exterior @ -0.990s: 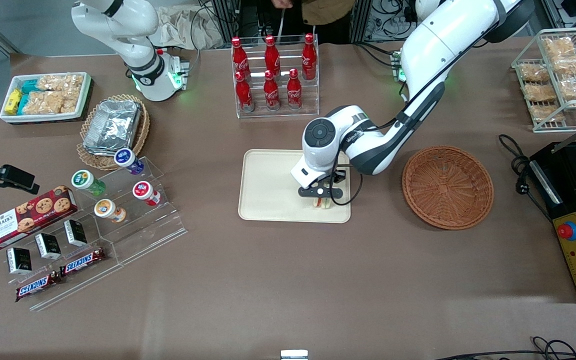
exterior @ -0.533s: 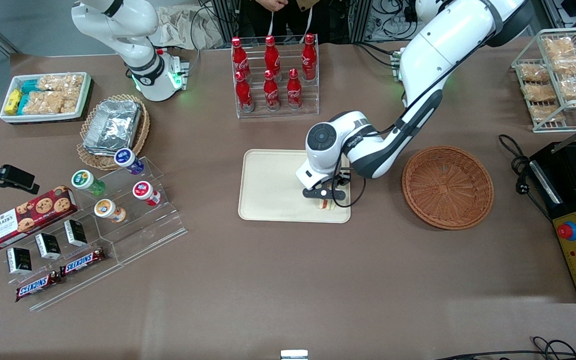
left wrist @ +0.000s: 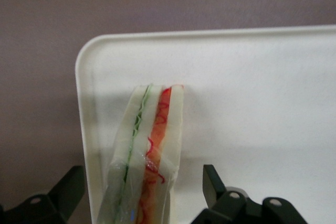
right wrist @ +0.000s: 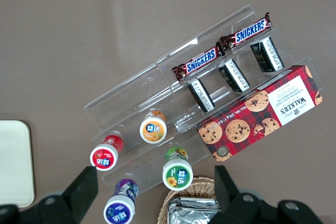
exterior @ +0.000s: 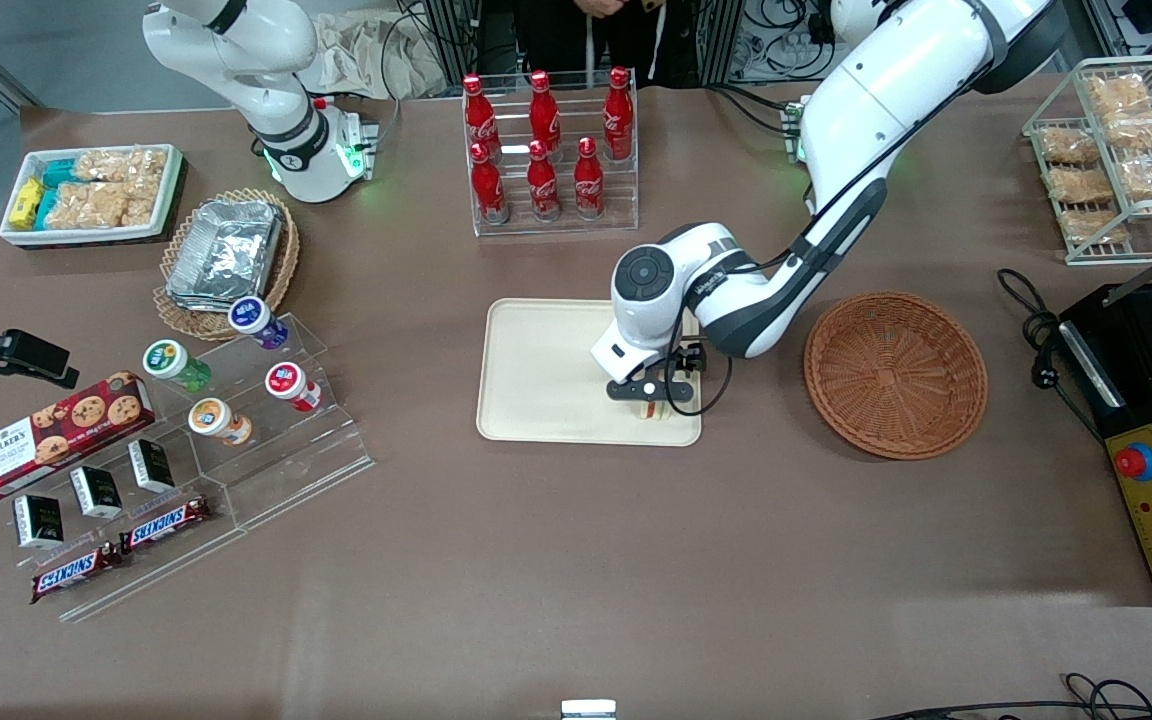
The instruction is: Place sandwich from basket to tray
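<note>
The sandwich (left wrist: 149, 156) stands on edge on the tray (exterior: 546, 370), its green and orange-red filling lines showing between pale slices, close to the tray's rounded corner nearest the front camera at the working arm's end. In the wrist view the wedge runs lengthwise between the two fingers (left wrist: 212, 182), with clear daylight on each side of the bread: the gripper (exterior: 648, 394) is released, spread wider than the sandwich and touching neither face. From the front, the gripper hangs low over that same corner, and only a sliver of sandwich (exterior: 650, 410) peeks out beneath it.

The placing looks done; what appears to remain is the retreat. Because the wedge's long axis lies along the gap between the fingers rather than across it, a straight lift should clear it without brushing either slice. A sideways drift would be the risk, since the tall, narrow wedge balanced on its edge could tip.

Room is tight on two sides, where the tray's low rim sits just beside the sandwich, but most of the tray toward the parked arm's end lies bare. The basket (exterior: 894, 374), reddish-brown wicker, sits near the tray toward the working arm's end, with nothing visible inside it.
</note>
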